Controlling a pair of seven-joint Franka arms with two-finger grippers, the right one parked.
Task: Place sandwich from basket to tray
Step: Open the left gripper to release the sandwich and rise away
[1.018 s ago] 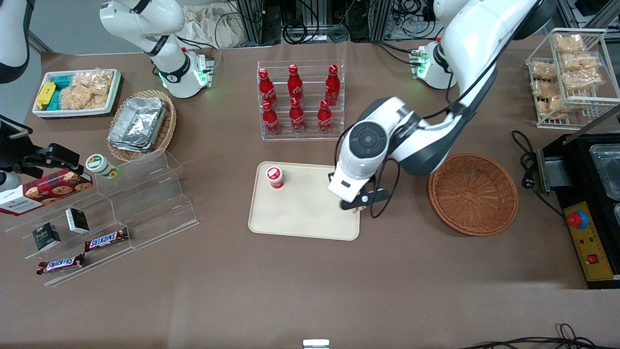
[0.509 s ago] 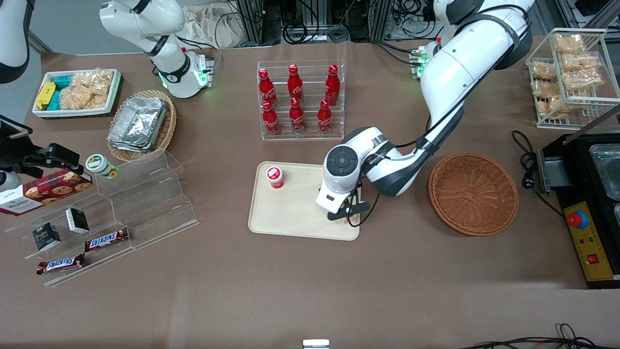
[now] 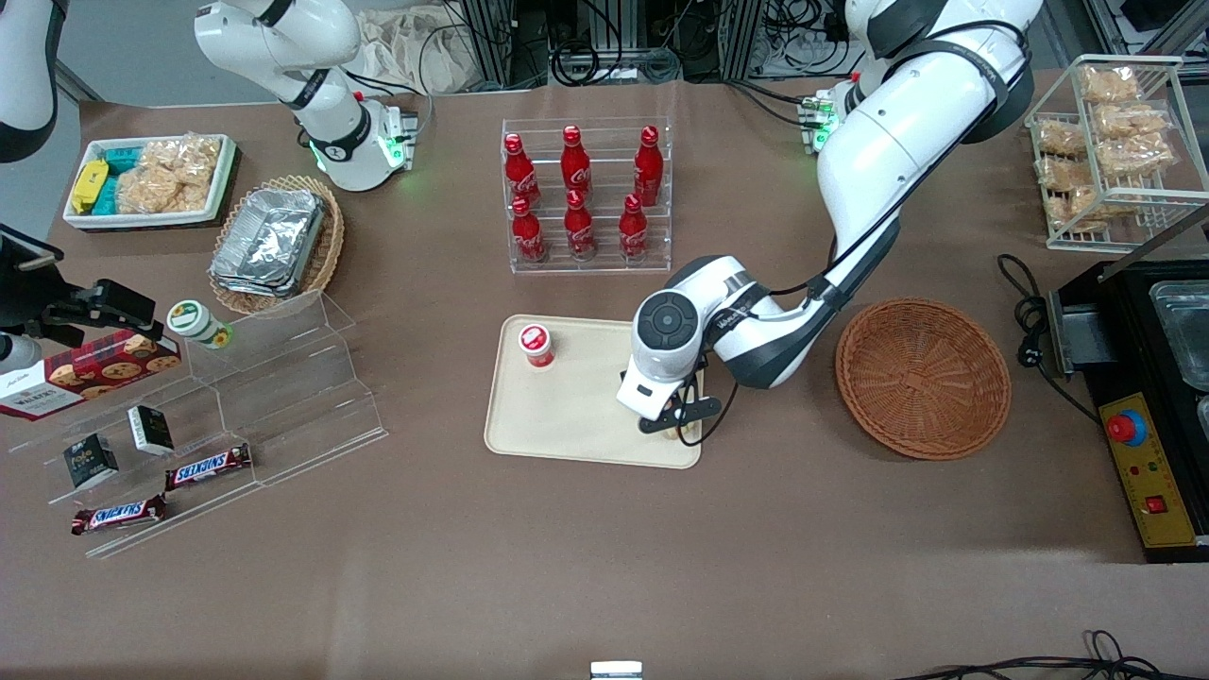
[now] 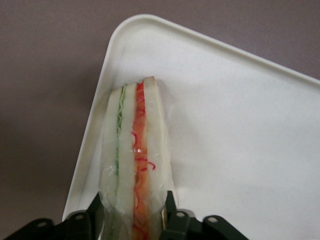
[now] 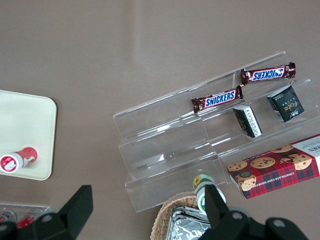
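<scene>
I see the gripper (image 4: 134, 220) pinching the sandwich (image 4: 134, 165) | tip points to the tray (image 4: 240, 130) corner | white bread, red and green stripes

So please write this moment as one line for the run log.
gripper: shut on sandwich, low over tray corner | sandwich: over tray | basket: empty | step: release not yet done
</scene>
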